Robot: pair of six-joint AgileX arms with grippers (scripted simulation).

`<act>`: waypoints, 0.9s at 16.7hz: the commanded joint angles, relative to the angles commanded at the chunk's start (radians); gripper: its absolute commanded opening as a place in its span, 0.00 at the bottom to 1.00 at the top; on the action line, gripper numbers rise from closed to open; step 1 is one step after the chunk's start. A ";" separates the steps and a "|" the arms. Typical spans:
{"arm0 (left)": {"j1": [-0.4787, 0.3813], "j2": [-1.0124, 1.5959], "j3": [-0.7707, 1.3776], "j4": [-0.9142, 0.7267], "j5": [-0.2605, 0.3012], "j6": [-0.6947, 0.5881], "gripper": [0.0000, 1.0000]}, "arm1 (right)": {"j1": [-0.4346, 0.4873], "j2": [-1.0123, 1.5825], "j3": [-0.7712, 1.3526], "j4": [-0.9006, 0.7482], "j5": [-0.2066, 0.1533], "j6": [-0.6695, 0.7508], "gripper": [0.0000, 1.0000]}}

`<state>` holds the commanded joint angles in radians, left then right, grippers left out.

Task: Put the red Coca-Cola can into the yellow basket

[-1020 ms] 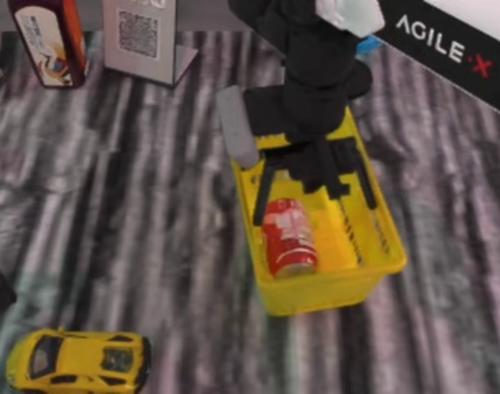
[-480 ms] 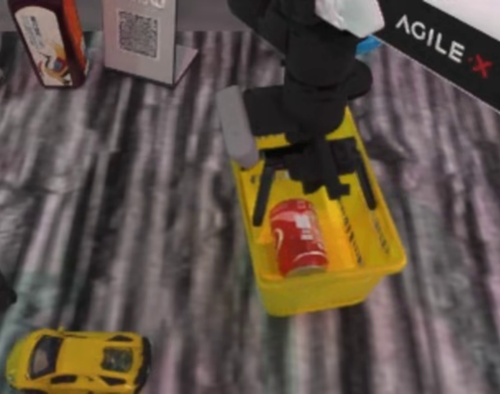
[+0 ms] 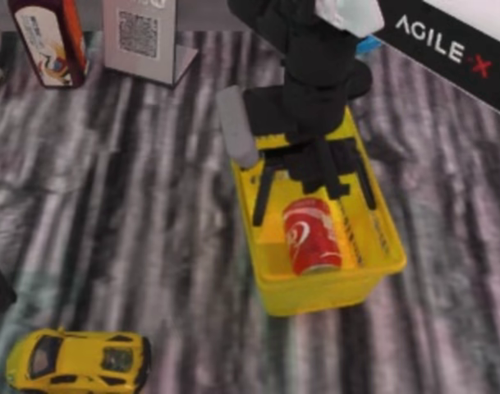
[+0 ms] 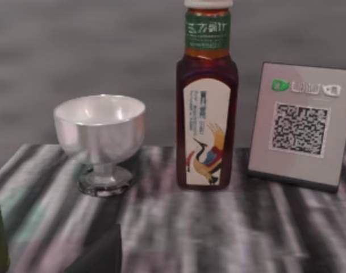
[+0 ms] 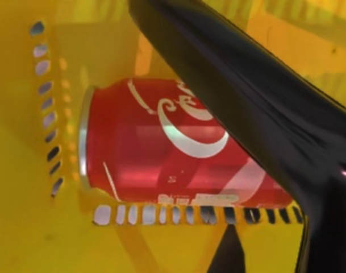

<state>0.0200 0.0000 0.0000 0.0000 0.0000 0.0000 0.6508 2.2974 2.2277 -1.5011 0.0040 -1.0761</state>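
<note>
bystanders sitting around the striped cloth

a yellow toy car (image 3: 77, 359) is sitting in the lower left of the top view, a dark bottle (image 3: 50, 38) with a cream-white label is standing upright at the upper left, and a grey qr-code sign (image 3: 143, 37) is standing just to its right. in the left wrist view a silvery footed bowl (image 4: 100, 140) is standing beside the bottle. a black agilex-lettered panel (image 3: 447, 49) is crossing the upper right.

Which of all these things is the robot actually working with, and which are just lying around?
Part of the job:
- red Coca-Cola can, lying on its side inside the basket
- bright yellow plastic shopping basket
- right gripper, above the basket

Just lying about:
- yellow toy car
- dark bottle with crane label
- QR-code sign
- white footed bowl
</note>
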 joint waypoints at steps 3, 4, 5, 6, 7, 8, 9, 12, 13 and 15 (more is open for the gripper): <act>0.000 0.000 0.000 0.000 0.000 0.000 1.00 | 0.000 0.000 0.000 0.000 0.000 0.000 0.00; 0.000 0.000 0.000 0.000 0.000 0.000 1.00 | 0.000 0.000 0.000 0.000 0.000 0.000 0.00; 0.000 0.000 0.000 0.000 0.000 0.000 1.00 | 0.000 0.000 0.000 0.000 0.000 0.000 0.00; 0.000 0.000 0.000 0.000 0.000 0.000 1.00 | 0.000 0.000 0.000 0.000 0.000 0.000 0.00; 0.000 0.000 0.000 0.000 0.000 0.000 1.00 | 0.000 0.000 0.000 0.000 0.000 0.000 0.00; 0.000 0.000 0.000 0.000 0.000 0.000 1.00 | 0.000 0.000 0.000 0.000 0.000 0.000 0.00; 0.000 0.000 0.000 0.000 0.000 0.000 1.00 | 0.000 0.000 0.000 0.000 0.000 0.000 0.00; 0.000 0.000 0.000 0.000 0.000 0.000 1.00 | -0.003 0.005 0.018 -0.017 0.000 -0.004 0.00; 0.000 0.000 0.000 0.000 0.000 0.000 1.00 | -0.006 0.008 0.043 -0.042 0.000 -0.008 0.00; 0.000 0.000 0.000 0.000 0.000 0.000 1.00 | -0.015 0.013 0.116 -0.109 0.000 -0.018 0.00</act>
<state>0.0200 0.0000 0.0000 0.0000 0.0000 0.0000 0.6356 2.3109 2.3436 -1.6101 0.0041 -1.0937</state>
